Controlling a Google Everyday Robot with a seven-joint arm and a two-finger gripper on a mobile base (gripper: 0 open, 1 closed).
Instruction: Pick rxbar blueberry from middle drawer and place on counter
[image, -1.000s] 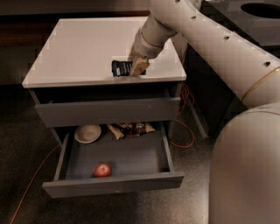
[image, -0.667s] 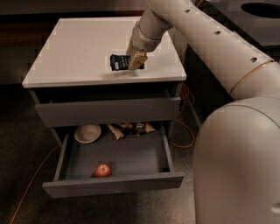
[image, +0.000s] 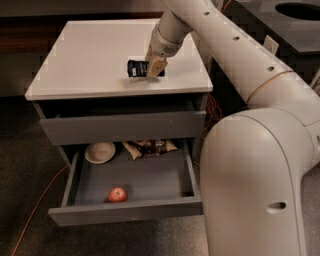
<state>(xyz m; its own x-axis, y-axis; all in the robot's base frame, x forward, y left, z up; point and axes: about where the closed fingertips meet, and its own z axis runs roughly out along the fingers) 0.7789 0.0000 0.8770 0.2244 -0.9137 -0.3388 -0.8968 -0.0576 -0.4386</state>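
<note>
Dark bar (image: 136, 68) by the opening gripper (image: 156, 68) at the white counter (image: 80, 55), right of centre and nearer the front edge.
The jaws are opening at the bar's right end; it seems to touch the top, though that is hard to tell. The arm (image: 235, 55) slants down from beyond the back right corner. Below, the middle drawer (image: 125, 212) stands open with a bowl (image: 100, 152) at its back left corner, snack bags (image: 150, 148) along the back and an apple (image: 117, 194) near the front.

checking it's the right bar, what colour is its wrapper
Dark blue-black rxbar blueberry, best in the camera view; the gripper is at one end, over the counter.
</note>
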